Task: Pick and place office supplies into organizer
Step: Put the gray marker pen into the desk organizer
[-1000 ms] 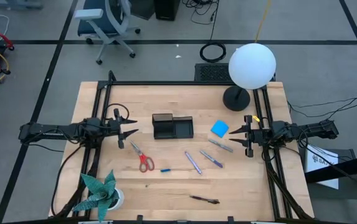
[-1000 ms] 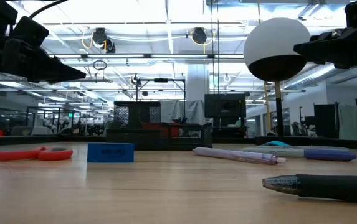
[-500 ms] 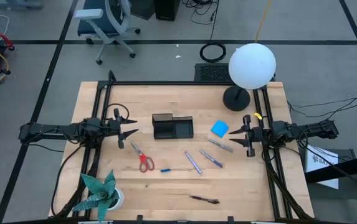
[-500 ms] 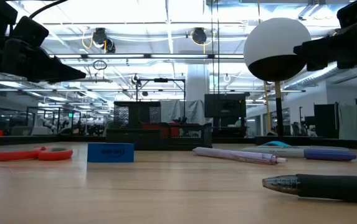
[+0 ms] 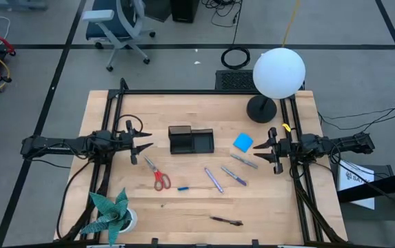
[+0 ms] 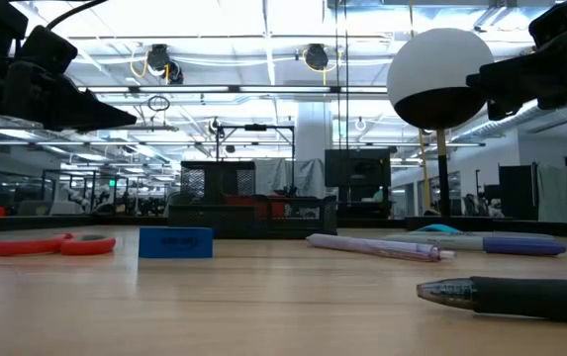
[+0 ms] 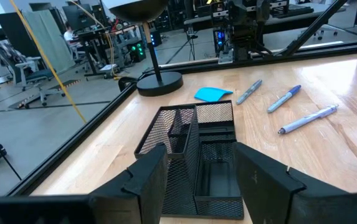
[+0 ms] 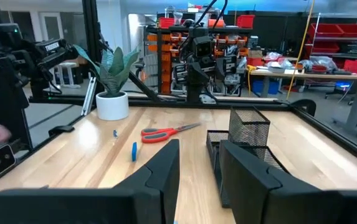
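Observation:
The black mesh organizer [image 5: 191, 140] stands at mid-table. Right of it lie the blue notepad [image 5: 243, 142], a silver pen [image 5: 244, 161], a blue pen [image 5: 233, 175] and a purple pen [image 5: 214, 179]. The red-handled scissors [image 5: 157, 174] and the tiny blue piece [image 5: 183, 187] lie nearer the near edge, and a dark pen [image 5: 226, 220] lies close to it. My left gripper [image 5: 142, 145] hovers open, left of the organizer [image 7: 197, 155]. My right gripper [image 5: 260, 150] hovers open, right of the notepad, and faces the organizer [image 8: 243, 143].
A lamp with a round black base [image 5: 261, 108] and a white globe [image 5: 278, 72] stands at the far right. A teal paper-leaf plant [image 5: 111, 213] in a white pot sits at the near left corner. Bare wood lies between the scissors and the dark pen.
In the low view my right arm has shifted slightly above the table's right side. Nothing on the table has moved.

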